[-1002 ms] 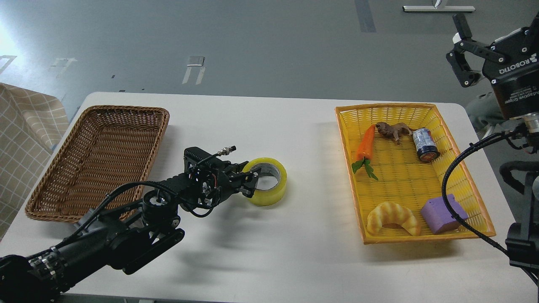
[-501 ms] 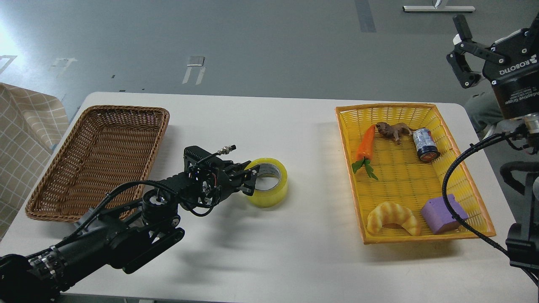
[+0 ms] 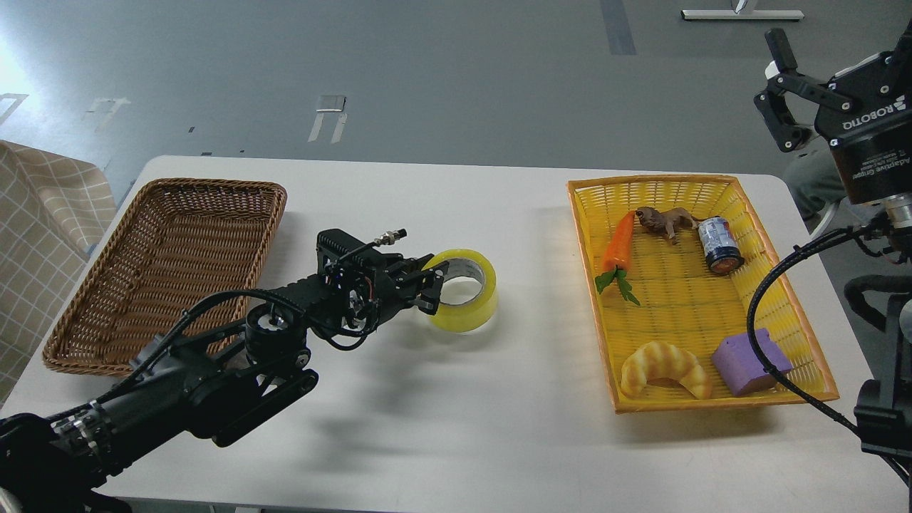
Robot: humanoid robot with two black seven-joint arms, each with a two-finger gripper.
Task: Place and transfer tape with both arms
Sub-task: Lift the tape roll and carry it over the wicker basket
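Tape (image 3: 467, 299) — yellow translucent roll with a grey-white core, at frame centre, clamped by its left wall in the left tool (image 3: 432, 285); one finger sits inside the core, the other outside. Whether the roll touches the white surface (image 3: 456, 413) cannot be told.

Near edge: left arm (image 3: 199, 377) enters from the lower left corner and reaches up-right to the roll.

Mid frame, right: yellow basket (image 3: 812, 335) holding a croissant toy (image 3: 666, 367) and purple block (image 3: 748, 363) at its near end, a carrot (image 3: 618, 246), brown animal figure (image 3: 666, 221) and small can (image 3: 719, 246) at its far end. Mid frame, left: brown wicker basket (image 3: 78, 306).

Far, upper right corner — right tool (image 3: 780, 89) raised well above the surface, fingers apart, nothing between them.
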